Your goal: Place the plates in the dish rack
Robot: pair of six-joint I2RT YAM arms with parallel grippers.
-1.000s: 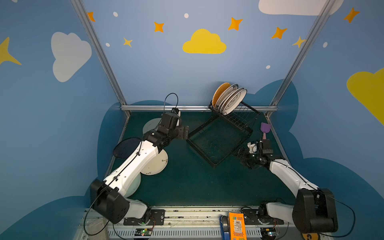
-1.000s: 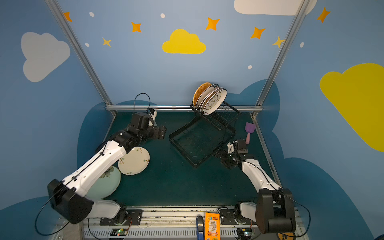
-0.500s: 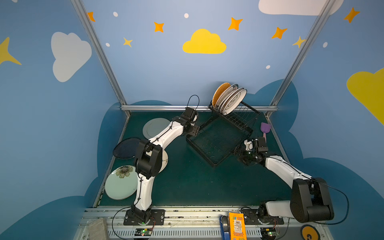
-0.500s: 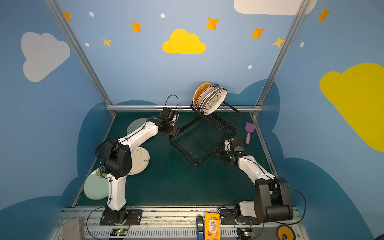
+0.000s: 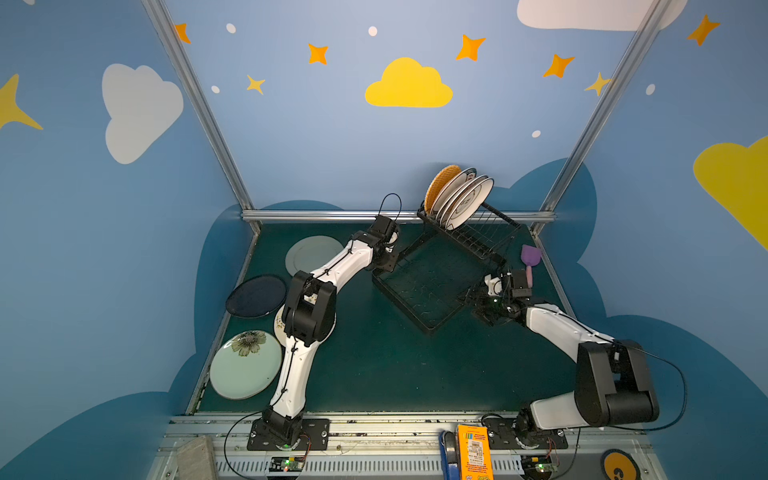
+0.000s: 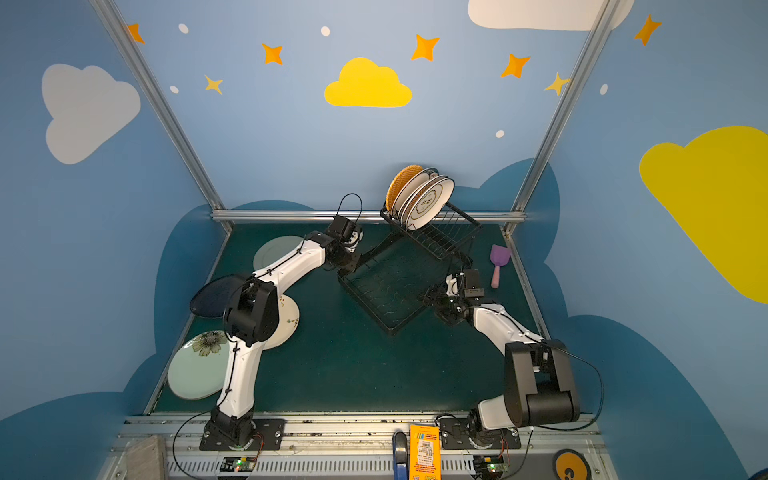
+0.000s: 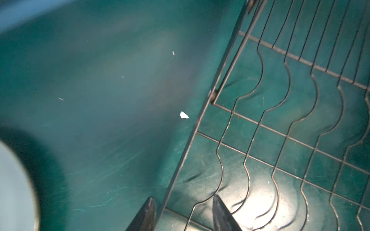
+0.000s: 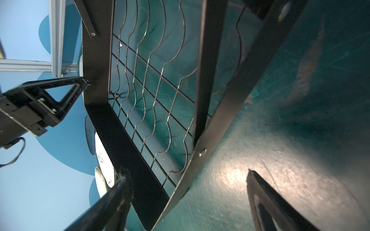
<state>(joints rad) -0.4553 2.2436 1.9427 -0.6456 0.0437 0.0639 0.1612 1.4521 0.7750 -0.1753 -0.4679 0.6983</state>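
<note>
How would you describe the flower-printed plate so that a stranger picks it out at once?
Find the green table and go to its near left corner, beside the left arm's base. The mint plate lies flat there, nearest the front edge. Unlike the navy plate and the plain pale plate farther back, it carries a large dark flower.

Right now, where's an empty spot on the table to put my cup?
The bare green mat between the dish rack and the front rail is free. The left edge is crowded with plates; the purple scoop lies right of the rack.
</note>
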